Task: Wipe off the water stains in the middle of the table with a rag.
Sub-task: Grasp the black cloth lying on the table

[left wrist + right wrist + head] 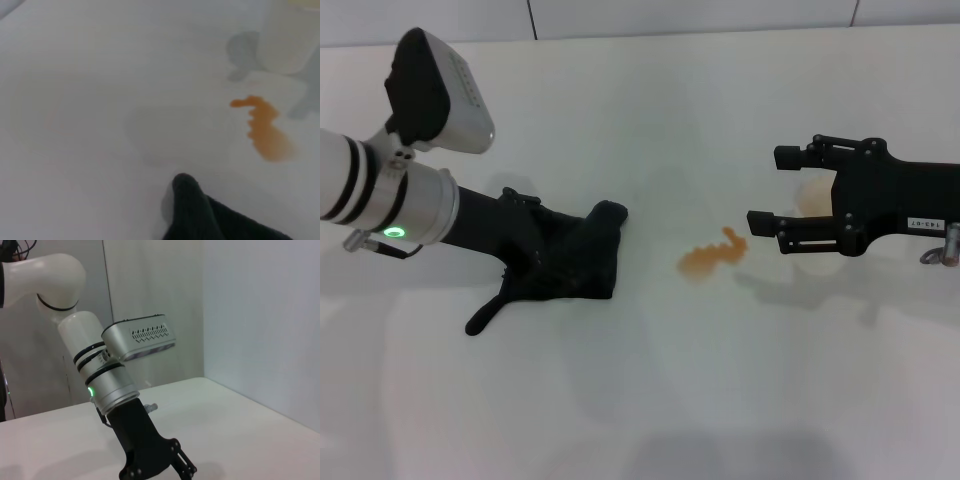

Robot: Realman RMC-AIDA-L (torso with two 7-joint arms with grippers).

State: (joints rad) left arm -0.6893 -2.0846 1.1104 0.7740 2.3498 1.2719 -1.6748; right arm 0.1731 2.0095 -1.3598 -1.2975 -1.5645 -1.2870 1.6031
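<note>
— Left gripper (555, 250)?
— Down on the rag (565, 265); jaws hidden, cannot tell.
— Right gripper (770, 190)?
— Jaws spread wide above the cup (815, 195), beside the orange stain (712, 254) on the table (670, 400).

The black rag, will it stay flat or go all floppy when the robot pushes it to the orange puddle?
Probably floppy: the rag already lies in folds with a thin tail trailing off. It will likely bunch up rather than slide flat across the table. It looks light, so the left gripper on it should drag it easily towards the orange stain.
</note>
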